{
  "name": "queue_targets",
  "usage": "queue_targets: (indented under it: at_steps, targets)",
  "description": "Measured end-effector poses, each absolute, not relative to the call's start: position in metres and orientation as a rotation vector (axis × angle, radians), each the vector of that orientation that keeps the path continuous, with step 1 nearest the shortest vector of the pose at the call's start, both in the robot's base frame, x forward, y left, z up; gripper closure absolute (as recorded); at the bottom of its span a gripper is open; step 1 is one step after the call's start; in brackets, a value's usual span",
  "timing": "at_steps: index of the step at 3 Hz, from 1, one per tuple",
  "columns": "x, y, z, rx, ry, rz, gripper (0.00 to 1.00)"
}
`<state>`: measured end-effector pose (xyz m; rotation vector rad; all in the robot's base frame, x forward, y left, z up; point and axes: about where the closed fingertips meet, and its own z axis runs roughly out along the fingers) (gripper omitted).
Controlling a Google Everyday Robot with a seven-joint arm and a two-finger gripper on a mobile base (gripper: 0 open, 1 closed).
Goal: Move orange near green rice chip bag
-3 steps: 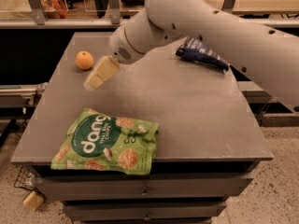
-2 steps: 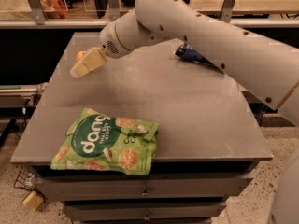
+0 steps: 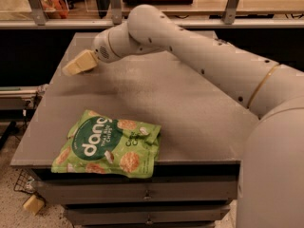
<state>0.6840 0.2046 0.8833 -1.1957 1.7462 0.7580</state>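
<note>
1. At the far left of the table (image 3: 190, 113): one gripper (image 3: 80, 63), pale and wedge-shaped, on the end of one white arm (image 3: 199, 56) that reaches in from the right. Whether it is open, closed or gripping anything cannot be told.
2. Change noted: a second ago the gripper hung just right of the orange, which lay in plain view. It has since swung left and now sits over the spot where the fruit lay.
3. Orange: none in view now. Judged to be hidden behind or under the gripper, at the far left of the table. Contact cannot be confirmed.
4. Meaning for the task: the reach looks finished or nearly so, and the grasp is probably the step in hand. The carry toward the bag is not yet begun.
5. Green rice chip bag (image 3: 107, 146): one, lying flat at the near left edge of the table, well apart from the gripper. Position unchanged.
6. Blue bag: one seen a second ago at the far right of the table. None in view now, since the arm covers that area.
7. Other: one table. One small pale block (image 3: 33, 204) on the floor at lower left.
</note>
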Motion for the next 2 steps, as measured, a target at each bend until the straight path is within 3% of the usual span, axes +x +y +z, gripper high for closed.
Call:
queue_targets:
  at_steps: [1, 2]
  targets:
    - [0.6934, 0.2268, 0.8679, -1.178, 1.721, 0.781, 0.04]
    - [0.6986, 0.2352, 0.862, -1.163, 1.715, 0.779, 0.34]
